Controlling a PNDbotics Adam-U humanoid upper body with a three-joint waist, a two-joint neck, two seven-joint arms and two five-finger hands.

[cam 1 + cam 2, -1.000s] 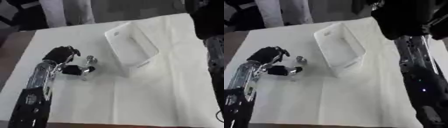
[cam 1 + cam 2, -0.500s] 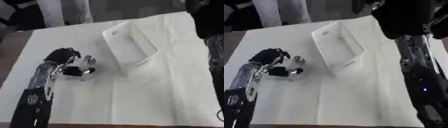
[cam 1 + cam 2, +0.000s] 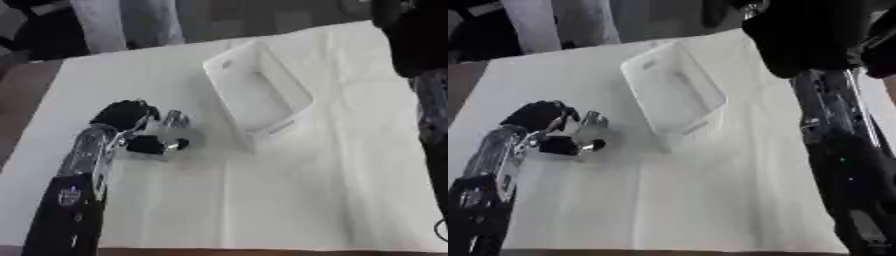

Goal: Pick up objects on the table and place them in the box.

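A white open box [image 3: 229, 67] lies on the white-covered table [image 3: 289, 190], a little askew, at mid-table. Left of it stands a small pale, see-through object [image 3: 172, 131] with a silvery top; I cannot make out what it is. My left hand [image 3: 122, 114] comes in from the lower left and sits against that object, with fingers curled over its far side and the thumb [image 3: 150, 145] reaching straight past its near side. My right arm [image 3: 837, 125] runs down the right edge; its black hand shows at the top right.
A white cloth covers the table, and its left edge meets a brown surface [image 3: 22, 105]. People stand beyond the far edge [image 3: 122, 22]. Bare cloth lies in front of the box and to its right.
The left hand has edged slightly nearer the pale object, but its thumb has not closed in on the near side. The box and the right arm have stayed put.
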